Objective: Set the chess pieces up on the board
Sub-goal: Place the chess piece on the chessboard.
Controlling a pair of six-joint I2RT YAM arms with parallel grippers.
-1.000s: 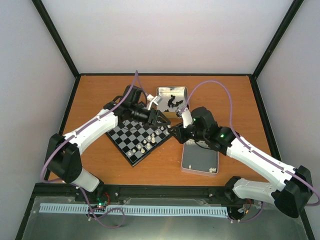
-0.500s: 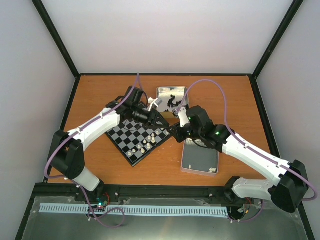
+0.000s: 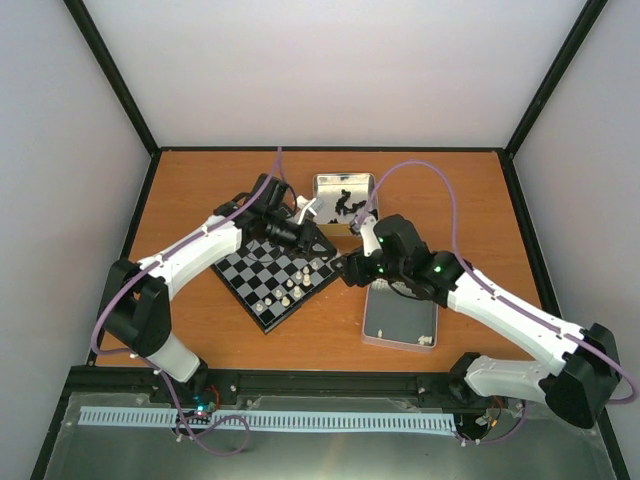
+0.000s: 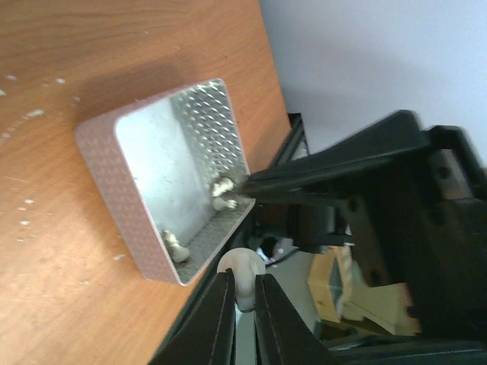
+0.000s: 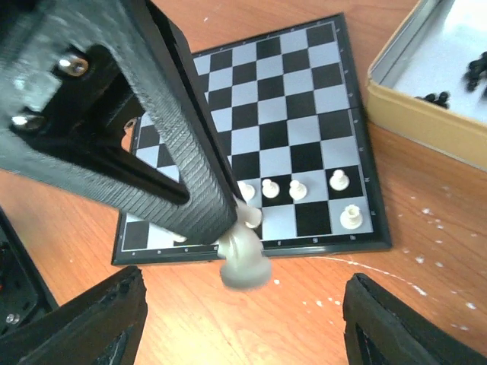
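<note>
Now the left tool (image 4: pixel 243 280) pinches a cream chess piece (image 4: pixel 242 268) at the board's (image 3: pixel 262 275) 3 o'clock corner, and the right tool (image 5: pixel 243 304) stands wide.

Left arm (image 3: pixel 190 250) rises from 7 o'clock and crosses the board's far edge, its wrist bent toward 4 o'clock. Other cream chessmen (image 3: pixel 300 280) stand on squares along the board's 4 o'clock edge. Right arm (image 3: pixel 500 310) stretches from 5 o'clock toward 10 o'clock, its fingers (image 5: pixel 76 327) spread either side of the piece. On the surface (image 3: pixel 200 190), a grey tin (image 3: pixel 400 318) at 4 o'clock holds cream pieces, and a tin (image 3: pixel 335 185) at 1 o'clock holds black chessmen (image 3: pixel 345 205). Since a second ago the right wrist has slid left, its narrow jaws have parted, and the left jaws have closed.
</note>
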